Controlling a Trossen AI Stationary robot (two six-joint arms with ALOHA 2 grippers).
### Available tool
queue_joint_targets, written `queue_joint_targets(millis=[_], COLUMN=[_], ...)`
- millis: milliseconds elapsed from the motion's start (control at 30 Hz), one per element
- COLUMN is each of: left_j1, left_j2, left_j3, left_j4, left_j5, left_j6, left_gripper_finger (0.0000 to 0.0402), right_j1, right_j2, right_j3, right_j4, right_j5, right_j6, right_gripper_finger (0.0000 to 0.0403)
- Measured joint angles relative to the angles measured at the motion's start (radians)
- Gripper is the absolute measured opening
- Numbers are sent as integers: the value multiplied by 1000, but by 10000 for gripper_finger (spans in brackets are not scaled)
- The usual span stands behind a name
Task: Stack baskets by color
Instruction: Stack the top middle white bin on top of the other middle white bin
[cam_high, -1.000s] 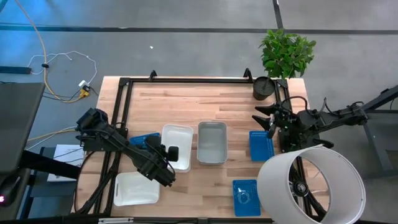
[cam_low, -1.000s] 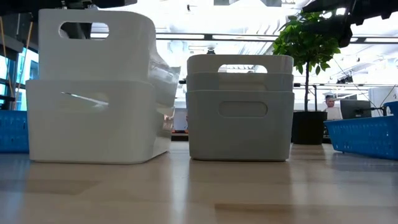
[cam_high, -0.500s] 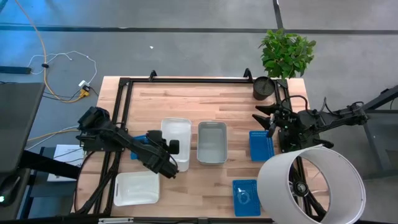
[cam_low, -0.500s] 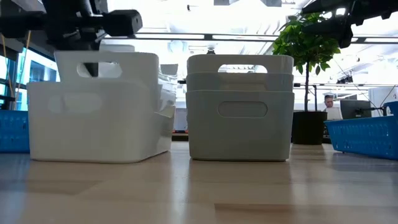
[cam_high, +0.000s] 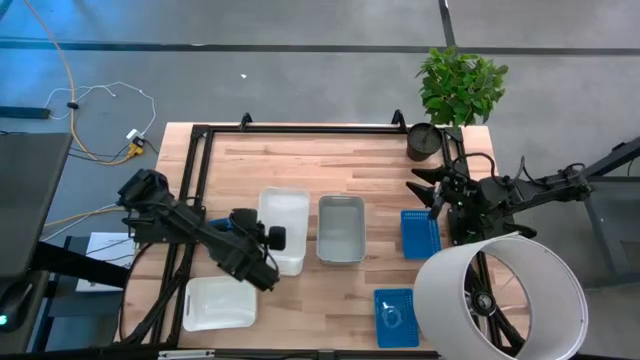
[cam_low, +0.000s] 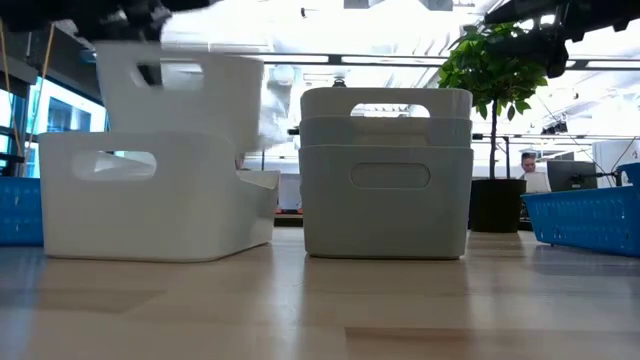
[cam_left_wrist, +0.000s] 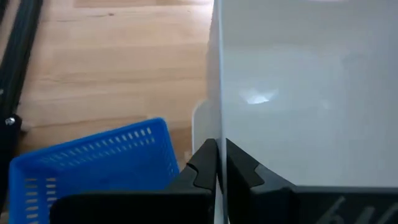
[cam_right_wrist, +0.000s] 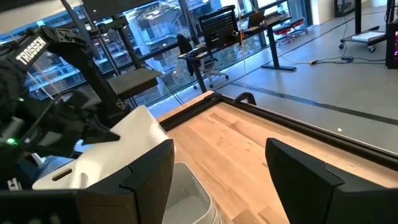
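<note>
My left gripper is shut on a white basket that stands left of the grey baskets, its top raised above them in the low view. Another white basket rests on its base near the front left, and one more under the held one hides its bottom in the low view. One blue basket lies under my left arm, and two more lie on the right and at the front. My right gripper hovers open at the right, holding nothing. My left gripper pinches the white basket's left side wall at its top edge, one finger inside the basket and one outside. The fingers slant down at it from the table's left. The basket sits about upright. The lower white basket hides whether it is lifted clear.
A large white cylinder covers the front right corner. A dark pot with a green plant stands at the far right. A black frame runs along the table's left and far edges. Bare wood lies at the far middle.
My left gripper has swung the white basket from a skewed lie to one square with the grey baskets, drawing slightly toward the far left. In the low view the basket dropped lower first, then rose again. The right arm has kept still.
</note>
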Motion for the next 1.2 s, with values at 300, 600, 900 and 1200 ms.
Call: queue_joint_targets(millis=[300,600,900,1200], left_j1=[-80,-77,-72,-41], left_j2=[4,5,5,5], left_j3=[2,-66,-98,-98], left_j4=[0,110,161,163], left_j5=[51,64,82,71], left_j6=[-23,-25,2,38], left_gripper_finger=[0,0,0,1], right_j1=[0,0,0,0], right_j2=[0,0,0,0], right_j3=[0,0,0,0], right_j4=[-3,-6,-6,-6], right_j5=[-1,-2,-1,6], right_j6=[-7,0,-20,-27], right_gripper_finger=[240,240,240,240])
